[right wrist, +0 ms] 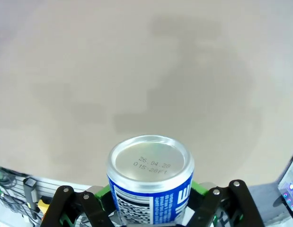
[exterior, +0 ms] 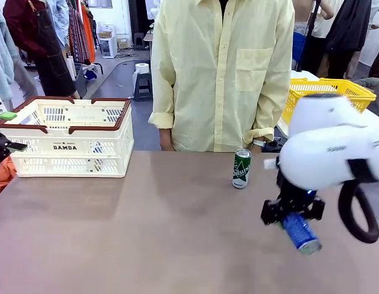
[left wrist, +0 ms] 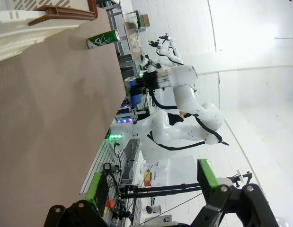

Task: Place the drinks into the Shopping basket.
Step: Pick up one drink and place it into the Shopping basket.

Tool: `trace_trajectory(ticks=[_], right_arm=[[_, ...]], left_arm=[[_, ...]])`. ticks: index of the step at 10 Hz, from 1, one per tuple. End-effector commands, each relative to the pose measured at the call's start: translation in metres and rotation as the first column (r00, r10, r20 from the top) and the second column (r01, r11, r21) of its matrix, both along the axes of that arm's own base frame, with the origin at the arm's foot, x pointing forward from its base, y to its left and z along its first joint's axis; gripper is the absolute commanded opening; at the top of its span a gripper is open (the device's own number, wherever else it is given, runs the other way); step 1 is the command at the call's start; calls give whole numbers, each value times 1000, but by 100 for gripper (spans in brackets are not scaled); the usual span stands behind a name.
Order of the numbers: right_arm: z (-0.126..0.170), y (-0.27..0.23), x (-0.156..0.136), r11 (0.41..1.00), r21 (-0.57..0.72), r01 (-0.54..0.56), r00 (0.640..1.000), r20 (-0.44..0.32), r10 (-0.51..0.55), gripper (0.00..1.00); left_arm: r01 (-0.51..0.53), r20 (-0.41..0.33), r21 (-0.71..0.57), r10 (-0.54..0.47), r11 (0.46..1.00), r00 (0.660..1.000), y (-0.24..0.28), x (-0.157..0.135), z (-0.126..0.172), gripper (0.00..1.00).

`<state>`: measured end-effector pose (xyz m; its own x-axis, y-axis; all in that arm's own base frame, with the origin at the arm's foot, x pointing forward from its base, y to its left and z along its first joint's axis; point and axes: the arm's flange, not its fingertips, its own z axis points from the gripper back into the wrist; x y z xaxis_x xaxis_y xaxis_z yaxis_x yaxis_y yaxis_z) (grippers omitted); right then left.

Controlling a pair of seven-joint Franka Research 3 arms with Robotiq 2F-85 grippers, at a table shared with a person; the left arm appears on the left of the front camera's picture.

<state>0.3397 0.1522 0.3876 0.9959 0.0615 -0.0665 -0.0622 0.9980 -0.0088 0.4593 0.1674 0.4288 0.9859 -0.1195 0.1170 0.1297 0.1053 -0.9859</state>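
Note:
My right gripper (exterior: 293, 215) is shut on a blue can (exterior: 300, 233) with white lettering, held tilted just above the table at the front right. In the right wrist view the blue can (right wrist: 151, 187) fills the space between the green pads, its silver end facing the camera. A green can (exterior: 241, 168) stands upright in the middle of the table, near the person. The cream Shopping basket (exterior: 67, 136) with brown rim sits at the far left. In the left wrist view my left gripper (left wrist: 153, 191) stands open off the table edge, with the green can (left wrist: 103, 39) far off and the basket (left wrist: 28, 26) close by.
A person in a pale yellow shirt (exterior: 223, 73) stands at the far side of the table, behind the green can. A yellow mesh basket (exterior: 324, 92) sits at the back right. The brown table (exterior: 146, 233) is bare between the cans and the cream basket.

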Motion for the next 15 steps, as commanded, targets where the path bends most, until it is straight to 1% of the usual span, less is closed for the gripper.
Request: trace_trajectory(ticks=[1,2,3,5,6,7,8,9,10,12,13,15], right_arm=[[53,-19,-9,998,14,63,996,68,-64,0],[61,-25,-6,997,62,51,994,93,-57,0],[31,-13,-6,1000,12,28,999,40,-29,0],[31,-13,-6,1000,12,28,999,40,-29,0],[47,-20,-12,999,15,43,997,61,-43,0],[40,-14,-20,990,137,-13,994,107,-1,0],[45,19,-21,987,158,3,994,110,-21,0],[51,64,-20,983,183,-22,992,124,-1,0],[51,113,-16,977,210,-38,994,109,16,0],[38,211,-3,973,227,-36,998,63,22,0],[28,256,1,965,248,-83,996,35,77,0],[5,318,12,970,233,-68,998,14,66,0]], left_arm=[[-2,7,-11,2,1000,1000,0,-3,3,100],[-2,7,-11,2,1000,1000,0,-3,3,100],[-2,7,-11,2,1000,1000,0,-3,3,100],[-2,7,-11,2,1000,1000,0,-3,3,100],[-2,7,-11,2,1000,1000,0,-3,3,100],[-2,7,-11,2,1000,1000,0,-3,3,100],[-2,7,-11,2,1000,1000,0,-3,3,100],[-2,7,-11,2,1000,1000,0,-3,3,100],[-2,7,-11,2,1000,1000,0,-3,3,100],[-2,7,-11,2,1000,1000,0,-3,3,100],[-2,7,-11,2,1000,1000,0,-3,3,100],[-2,7,-11,2,1000,1000,0,-3,3,100]])
